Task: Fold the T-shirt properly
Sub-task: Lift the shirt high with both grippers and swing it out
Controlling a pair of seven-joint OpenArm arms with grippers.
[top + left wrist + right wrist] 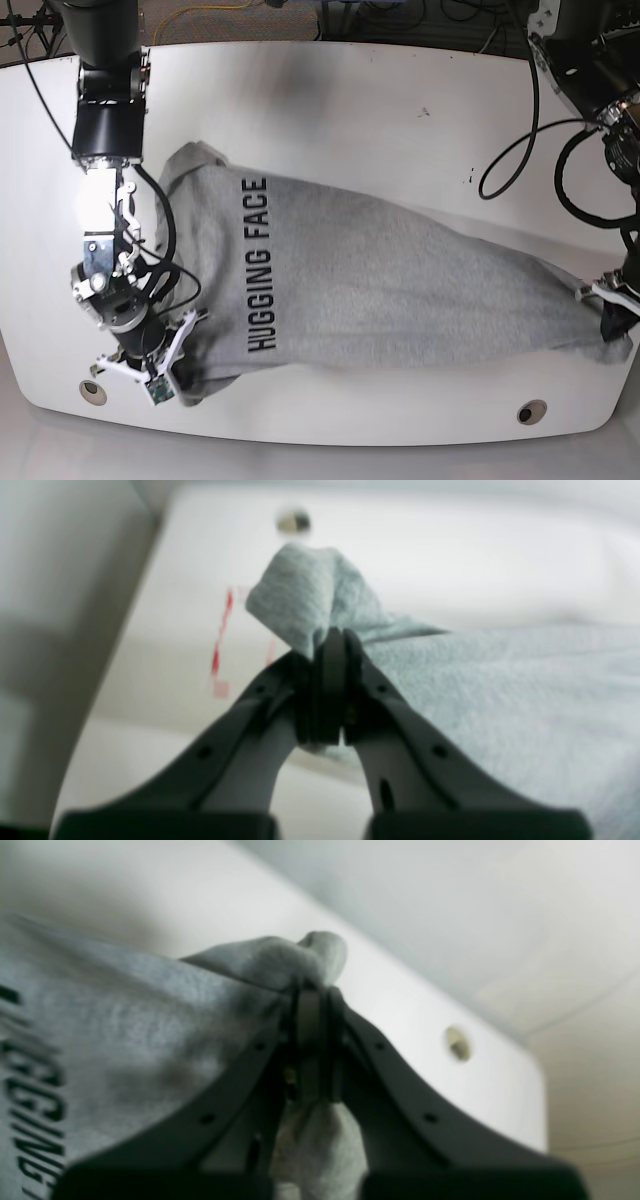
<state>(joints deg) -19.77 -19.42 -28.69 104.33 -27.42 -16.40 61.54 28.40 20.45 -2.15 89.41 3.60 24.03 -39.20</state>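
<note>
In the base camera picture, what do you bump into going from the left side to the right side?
Right end effector pinching the shirt → black HUGGING FACE lettering → plain grey stretch of the T-shirt → left end effector pinching the other end.

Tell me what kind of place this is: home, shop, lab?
Most likely a robotics lab bench: a white rounded-corner table with cable grommet holes, loose cables behind its far edge, and two arms pinching a heather-grey cotton T-shirt with black lettering.
</note>
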